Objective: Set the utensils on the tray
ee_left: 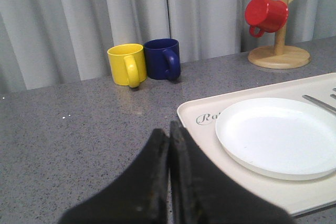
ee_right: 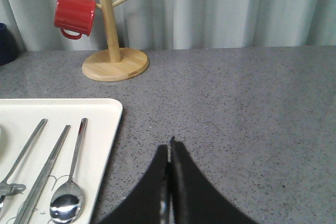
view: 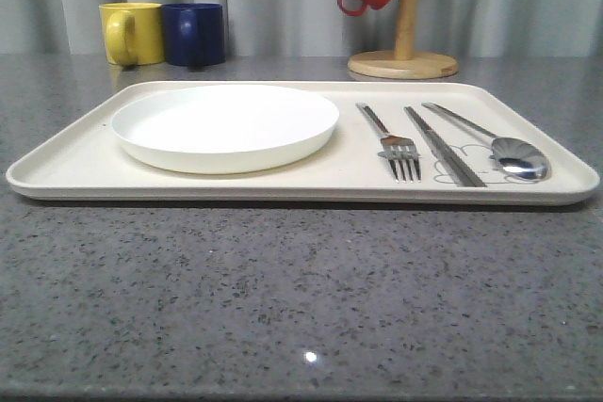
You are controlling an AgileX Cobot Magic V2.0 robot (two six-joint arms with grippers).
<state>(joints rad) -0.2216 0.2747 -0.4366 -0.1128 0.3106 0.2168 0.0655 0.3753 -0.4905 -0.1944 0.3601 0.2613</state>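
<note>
three utensils, fork (view: 397, 141), sticks (view: 441, 146) and spoon (view: 499, 148), lie side by side at the tray's (view: 75, 168) right end beside the plate (view: 224, 126), while both the left tool (ee_left: 169, 136) and right tool (ee_right: 169, 150) hover closed and empty over the table (view: 301, 289).

On my left wrist camera I see the left gripper (ee_left: 169, 129) with its two black fingers (ee_left: 152, 177) pressed flat together, tips meeting, nothing between them. It hangs clear above the surface, touching nothing, pointed forward and tilted slightly down. On the right wrist camera the right gripper (ee_right: 169, 148) looks the same: both dark fingers (ee_right: 186, 192) closed against each other to a narrow point, holding nothing, poised in the air with no contact. I cannot see either arm beyond the fingers
</note>
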